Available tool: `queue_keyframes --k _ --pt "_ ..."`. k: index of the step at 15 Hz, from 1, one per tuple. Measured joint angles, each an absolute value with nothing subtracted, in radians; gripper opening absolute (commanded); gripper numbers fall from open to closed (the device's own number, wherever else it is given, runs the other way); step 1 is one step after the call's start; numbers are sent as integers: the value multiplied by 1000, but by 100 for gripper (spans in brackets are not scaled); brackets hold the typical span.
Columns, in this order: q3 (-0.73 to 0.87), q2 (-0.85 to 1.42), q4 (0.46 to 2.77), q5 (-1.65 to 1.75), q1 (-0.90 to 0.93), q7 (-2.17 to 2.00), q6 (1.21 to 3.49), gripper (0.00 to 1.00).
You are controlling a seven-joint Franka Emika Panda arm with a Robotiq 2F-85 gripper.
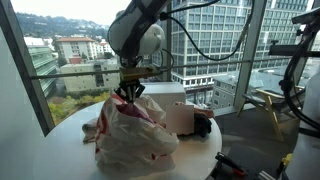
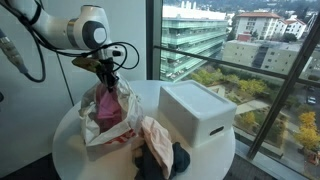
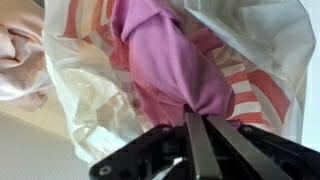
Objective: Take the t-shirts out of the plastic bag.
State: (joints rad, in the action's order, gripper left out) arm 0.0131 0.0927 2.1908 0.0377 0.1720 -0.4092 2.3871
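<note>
A translucent white plastic bag with red stripes stands on the round white table; it also shows in an exterior view and in the wrist view. My gripper is above the bag's mouth, also seen in an exterior view. In the wrist view my gripper is shut on a pink t-shirt that is stretched up out of the bag. A peach t-shirt and a dark t-shirt lie on the table beside the bag.
A white box stands on the table next to the bag, also visible in an exterior view. Large windows ring the table. My own arm's base stands at the right edge.
</note>
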Motion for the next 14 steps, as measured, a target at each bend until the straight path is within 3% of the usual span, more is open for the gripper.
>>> queue_keyframes --k 7,14 --pt "-5 -15 2243 79 137 -433 2385 1" --pt "-38 -282 2323 93 84 -443 2253 1"
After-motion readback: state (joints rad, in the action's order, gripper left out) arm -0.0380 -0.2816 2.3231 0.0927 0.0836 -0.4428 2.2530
